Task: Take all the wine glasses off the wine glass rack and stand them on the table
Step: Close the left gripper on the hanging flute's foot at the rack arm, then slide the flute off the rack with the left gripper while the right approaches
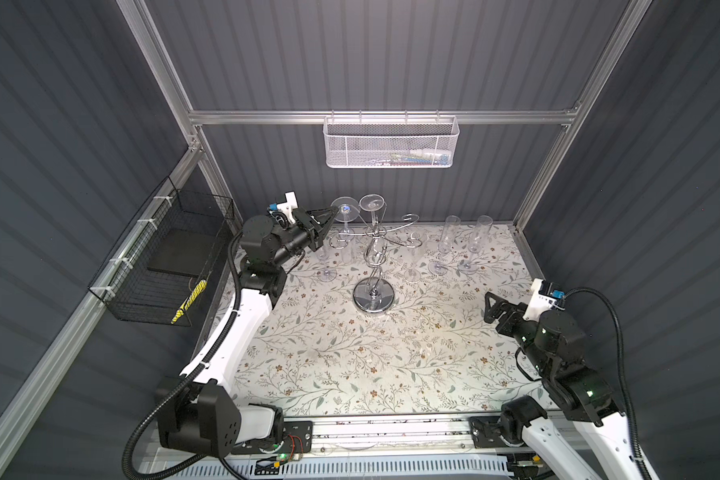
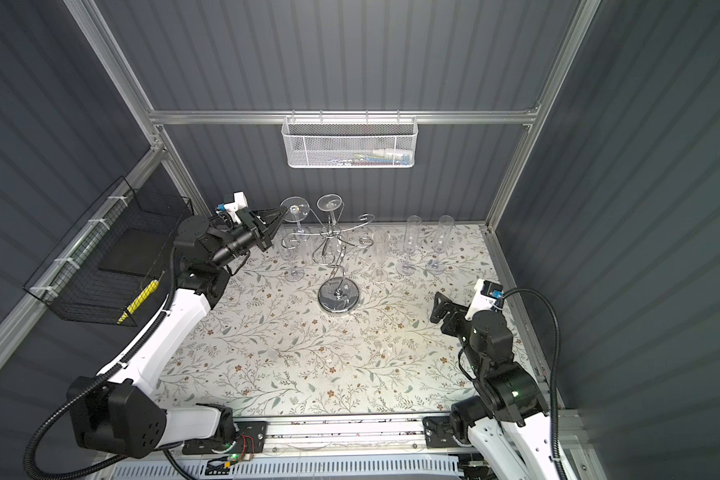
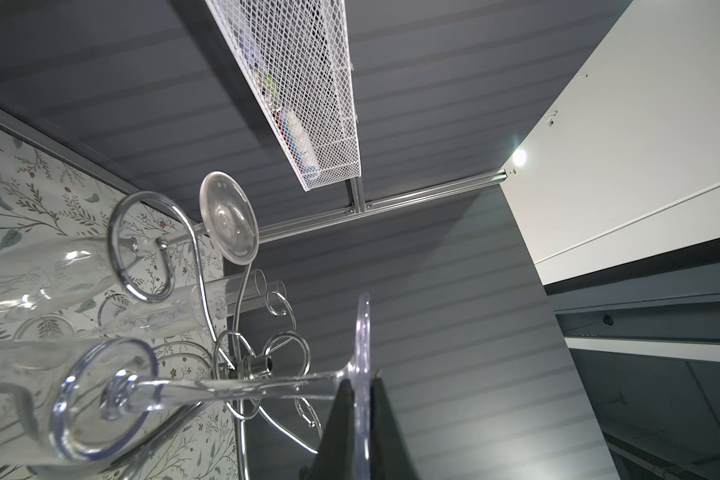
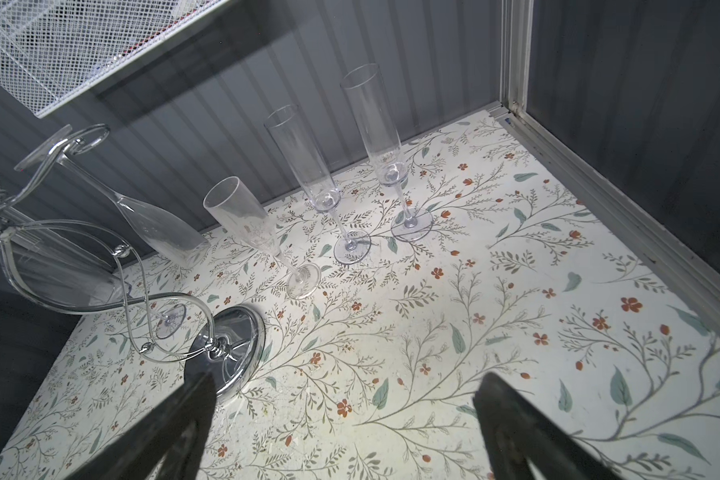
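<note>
Closed tight, the left tool (image 1: 332,212) pinches the edge of the round foot of the wine glass (image 1: 346,208). From the left wrist camera I see its dark fingers (image 3: 341,432) on either side of that clear disc, touching it. The wine glass hangs upside down with its stem in a spiral tip of the wine glass rack (image 1: 374,297), on the rack arm nearest the tool. Its bowl points down, below the tool, toward the counter (image 1: 350,365).

Just past the tool's tips a second hung glass (image 1: 373,203) sits inverted on the neighbouring arm, apart from the one I hold. The rack's mirrored base stands on the counter, lower than the tool and beyond the held glass.

A lone flute (image 1: 327,266) stands upright on the counter almost under the tool. Three upright flutes (image 4: 312,174) stand in a loose row on the far side of the rack from it.

Well apart, across the counter from the left tool, the right tool (image 1: 488,308) hangs with its jaws spread wide, and only floral counter shows between them.

Higher than the left tool, a white mesh basket (image 1: 391,143) hangs on the back rail. A black wire basket (image 1: 163,257) sits behind the left arm on the side wall.
</note>
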Tool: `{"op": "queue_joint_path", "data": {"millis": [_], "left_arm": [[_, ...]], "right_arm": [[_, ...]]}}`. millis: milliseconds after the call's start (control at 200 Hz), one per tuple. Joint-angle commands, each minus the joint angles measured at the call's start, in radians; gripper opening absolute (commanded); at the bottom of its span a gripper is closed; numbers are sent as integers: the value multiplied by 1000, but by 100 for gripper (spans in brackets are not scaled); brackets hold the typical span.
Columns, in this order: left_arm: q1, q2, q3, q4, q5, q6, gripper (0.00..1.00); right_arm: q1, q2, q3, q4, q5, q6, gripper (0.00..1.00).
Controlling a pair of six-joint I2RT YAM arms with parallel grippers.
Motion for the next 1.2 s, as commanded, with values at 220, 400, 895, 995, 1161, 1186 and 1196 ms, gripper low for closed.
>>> {"op": "queue_joint_path", "data": {"millis": [220, 400, 895, 995, 1161, 1186, 1196], "left_arm": [[-5, -245, 36, -397, -285, 337, 0], [-5, -293, 104, -523, -360, 542, 0], [-62, -221, 262, -556, -94, 1326, 0], [-125, -202, 286, -584, -79, 1467, 0], [-210, -186, 304, -562, -51, 1609, 0], [-226, -183, 309, -562, -49, 1630, 0], [-233, -182, 312, -561, -49, 1642, 0]], "right_arm": [[-2, 11, 129, -36, -118, -11, 99], [-2, 81, 229, 32, -275, -45, 99], [1, 565, 742, 110, -812, -37, 97], [5, 636, 816, 144, -914, -1, 94], [18, 731, 910, 125, -950, 47, 89], [18, 739, 922, 112, -954, 49, 89], [19, 742, 928, 100, -957, 49, 88]]}}
